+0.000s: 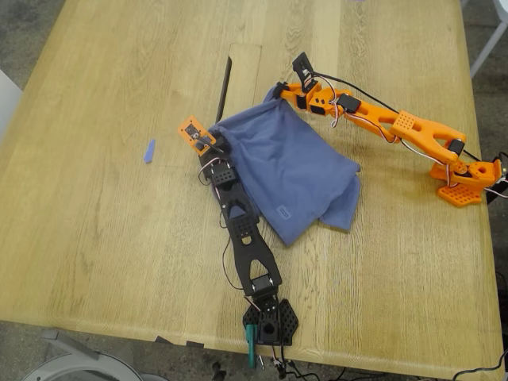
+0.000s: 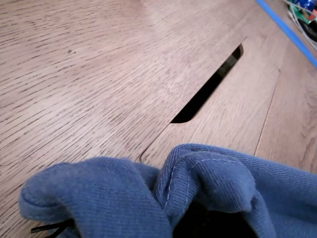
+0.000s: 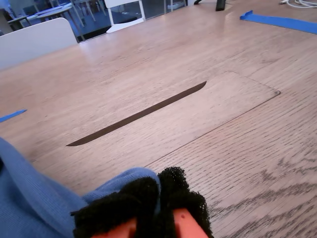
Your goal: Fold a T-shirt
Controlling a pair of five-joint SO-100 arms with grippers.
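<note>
While both arms hold the T-shirt along one edge, I am partway into a fold. On my second tool, the black foam pads are pinched shut on a blue edge of the cloth. My first tool sits under bunched fabric in its own wrist view, so I cannot tell how its jaws stand, though cloth is gathered right at them. From both tools the T-shirt trails back and down, heaped on itself on the tabletop between the black arm and the orange arm. Just beyond the tools lies the dark slot in the tabletop.

To do this well, I judge the two grips should travel together, level and at the same pace, keeping the held edge taut so the loose body drapes flat instead of wrinkling. I would steer clear of that slot.
</note>
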